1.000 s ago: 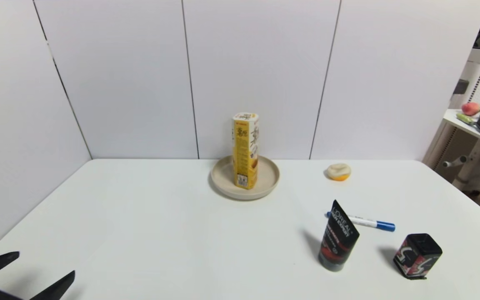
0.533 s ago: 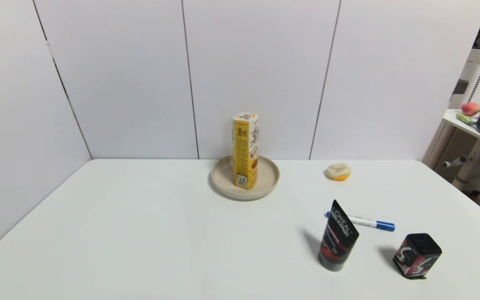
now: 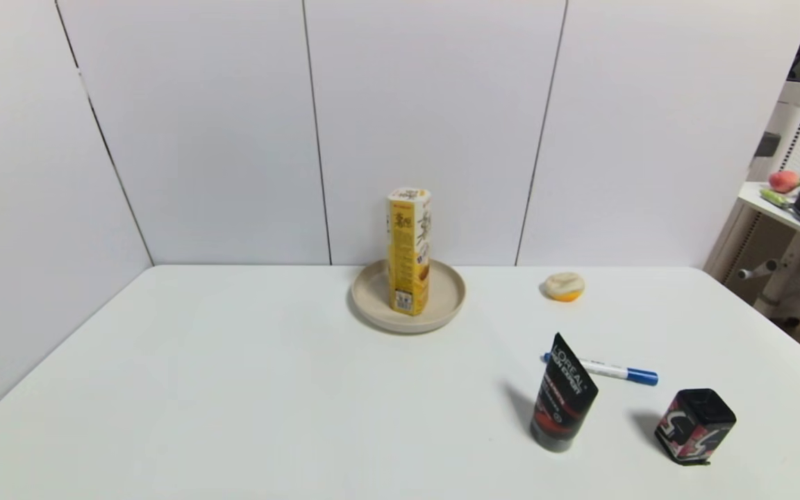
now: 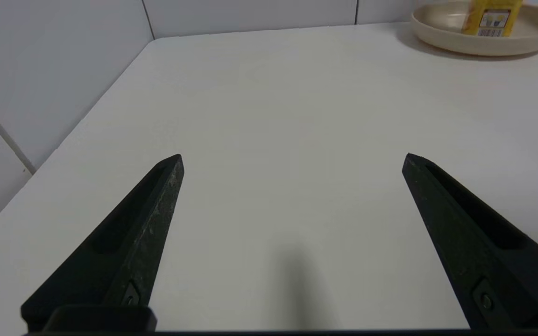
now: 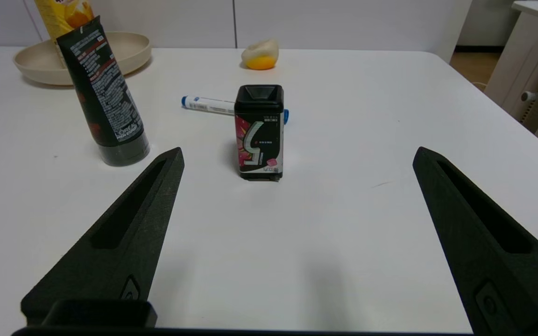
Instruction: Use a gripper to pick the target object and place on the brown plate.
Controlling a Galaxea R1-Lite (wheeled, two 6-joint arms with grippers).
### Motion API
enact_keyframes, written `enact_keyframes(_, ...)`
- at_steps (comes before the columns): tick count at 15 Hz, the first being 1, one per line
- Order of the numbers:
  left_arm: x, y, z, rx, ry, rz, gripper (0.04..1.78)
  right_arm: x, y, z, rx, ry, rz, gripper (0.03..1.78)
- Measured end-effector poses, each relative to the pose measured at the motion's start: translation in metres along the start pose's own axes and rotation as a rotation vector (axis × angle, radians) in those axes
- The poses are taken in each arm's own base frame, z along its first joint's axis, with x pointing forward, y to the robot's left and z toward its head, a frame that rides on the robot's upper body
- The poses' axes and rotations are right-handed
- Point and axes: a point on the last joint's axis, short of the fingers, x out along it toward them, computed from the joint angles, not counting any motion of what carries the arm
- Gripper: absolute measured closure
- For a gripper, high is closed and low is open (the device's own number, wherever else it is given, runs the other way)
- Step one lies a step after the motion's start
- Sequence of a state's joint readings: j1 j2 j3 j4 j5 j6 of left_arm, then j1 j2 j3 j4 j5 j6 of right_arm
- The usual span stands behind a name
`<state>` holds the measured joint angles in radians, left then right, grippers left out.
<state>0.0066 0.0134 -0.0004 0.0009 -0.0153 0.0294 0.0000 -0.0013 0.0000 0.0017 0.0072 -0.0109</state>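
Head view: carton standing on plate

The yellow and white carton (image 3: pixel 409 250) stands upright on the brown plate (image 3: pixel 376 305), near the back of the white tabletop (image 3: pixel 233 389). The left gripper (image 4: pixel 292 161) and the right gripper (image 5: pixel 297 156) both hover low over the tabletop, spread wide, holding nothing.

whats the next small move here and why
Probably none beyond keeping both arms parked. The yellow carton stands upright on the brown plate, free of any grip. The left gripper is open over bare table, well away from the plate; the right gripper is open too, short of the black box. The placing looks done.
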Motion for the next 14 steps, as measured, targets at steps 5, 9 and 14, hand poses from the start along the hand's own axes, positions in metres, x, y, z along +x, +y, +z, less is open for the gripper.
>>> enact_keyframes(5, -0.0011, 0.0001, -0.0004, -0.022, -0.016, 0.003, 0.13, 0.0, 0.0, 0.0, 0.0, 0.0, 0.0, 0.12)
enact_keyframes(9, -0.0012, 0.0001, -0.0004, -0.023, -0.016, 0.002, 0.13, 0.0, 0.0, 0.0, -0.002, 0.0, -0.001, 0.12)
enact_keyframes(14, -0.0012, 0.0001, -0.0004, -0.023, -0.016, 0.002, 0.13, 0.0, -0.0002, 0.0001, 0.02, -0.001, -0.008, 0.12)
